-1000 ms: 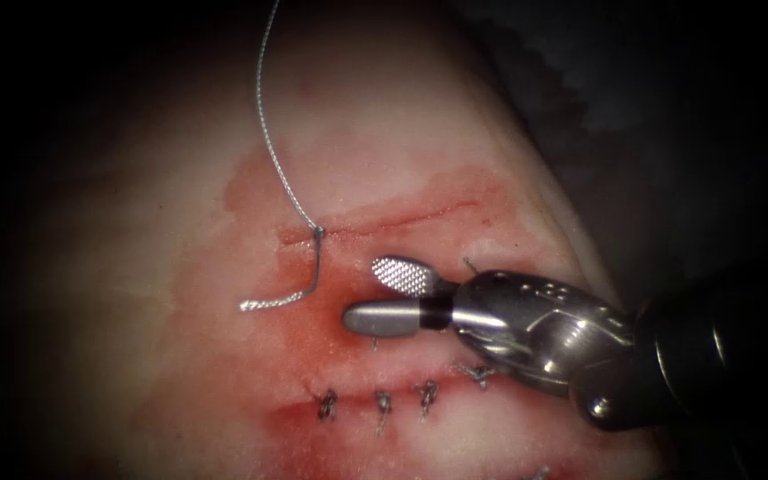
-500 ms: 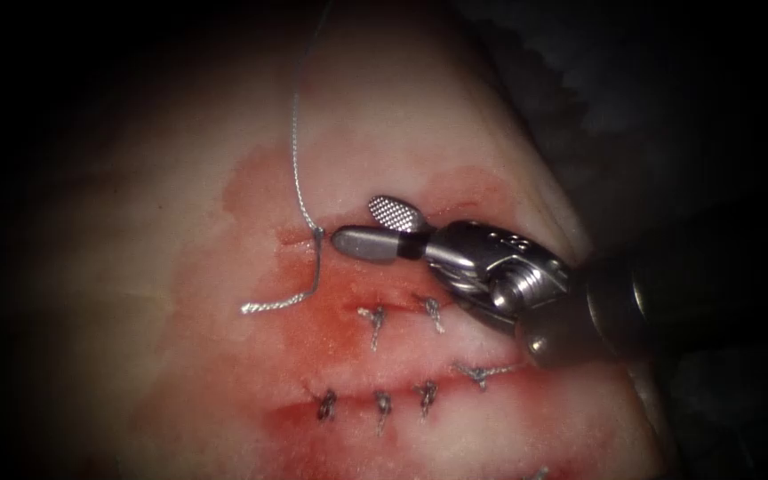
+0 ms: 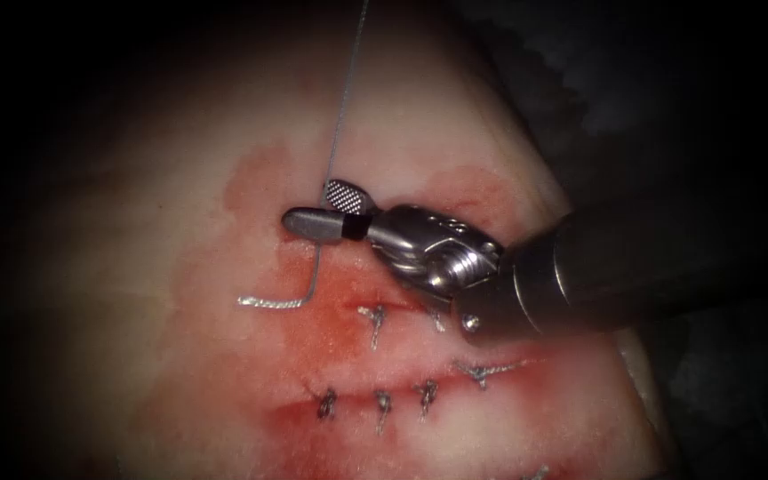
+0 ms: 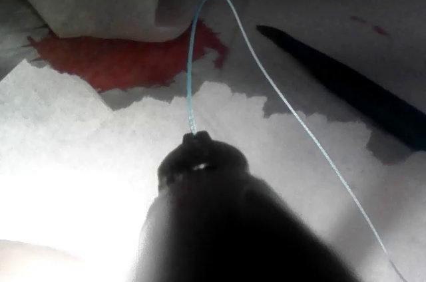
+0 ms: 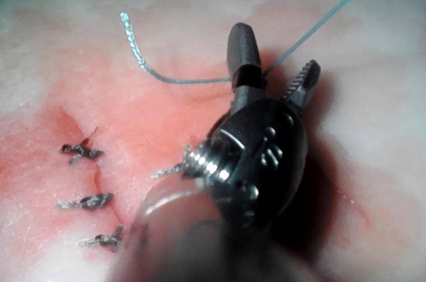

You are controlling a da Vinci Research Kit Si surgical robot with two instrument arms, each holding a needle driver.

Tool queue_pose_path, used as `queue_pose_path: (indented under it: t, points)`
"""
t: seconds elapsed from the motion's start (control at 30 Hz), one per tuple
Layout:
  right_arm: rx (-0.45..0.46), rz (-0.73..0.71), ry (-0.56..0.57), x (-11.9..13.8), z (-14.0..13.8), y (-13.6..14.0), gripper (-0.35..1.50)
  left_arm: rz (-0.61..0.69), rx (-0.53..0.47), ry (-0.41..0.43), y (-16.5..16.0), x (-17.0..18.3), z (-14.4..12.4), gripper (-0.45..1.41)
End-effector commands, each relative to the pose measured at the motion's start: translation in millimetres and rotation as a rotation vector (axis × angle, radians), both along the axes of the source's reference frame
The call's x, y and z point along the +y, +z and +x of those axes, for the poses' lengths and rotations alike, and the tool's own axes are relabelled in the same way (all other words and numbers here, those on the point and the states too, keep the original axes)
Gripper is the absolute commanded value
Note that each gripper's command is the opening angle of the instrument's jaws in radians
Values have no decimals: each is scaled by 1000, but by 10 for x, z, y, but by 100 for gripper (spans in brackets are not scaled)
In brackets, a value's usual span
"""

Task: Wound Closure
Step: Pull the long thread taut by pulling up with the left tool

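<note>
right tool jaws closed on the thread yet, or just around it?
Cannot tell. In the endoscope view the right tool has open jaws straddling the taut thread at the knot; the right wrist view shows the thread passing between them, but neither shows plain contact or a gap.

Right end effector [image 3: 324, 208] moved up and left across tissue [image 3: 153, 267], from beside lower stitch rows [image 3: 375, 404] to knot site at upper cut [image 3: 437, 212]. Jaws open throughout, now straddling thread [image 3: 341, 116] just above knot; nothing held. Thread's long strand swung from leftward lean to rightward, now straighter. Middle stitches [image 3: 373, 320], covered a second ago, now exposed.
</note>
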State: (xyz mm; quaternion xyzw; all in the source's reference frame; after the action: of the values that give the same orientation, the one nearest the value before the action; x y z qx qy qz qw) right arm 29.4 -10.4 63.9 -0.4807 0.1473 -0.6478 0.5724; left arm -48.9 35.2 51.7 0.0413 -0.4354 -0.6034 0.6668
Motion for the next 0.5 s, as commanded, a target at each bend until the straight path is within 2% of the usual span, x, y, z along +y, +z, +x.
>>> queue_pose_path:
  t: [0.03, 0.4, 0.5]
  points:
    - [-1, -1, 8, 5, 12, 9, 115, -6, 1, -2, 1, 10, -7, -45]
    - [-3, -23, 18, 11, 25, 14, 115, -9, 11, -10, 2, 10, -4, -45]
    - [1, -25, 23, 12, 30, 15, 106, -9, 12, -10, 2, 10, -4, -45]
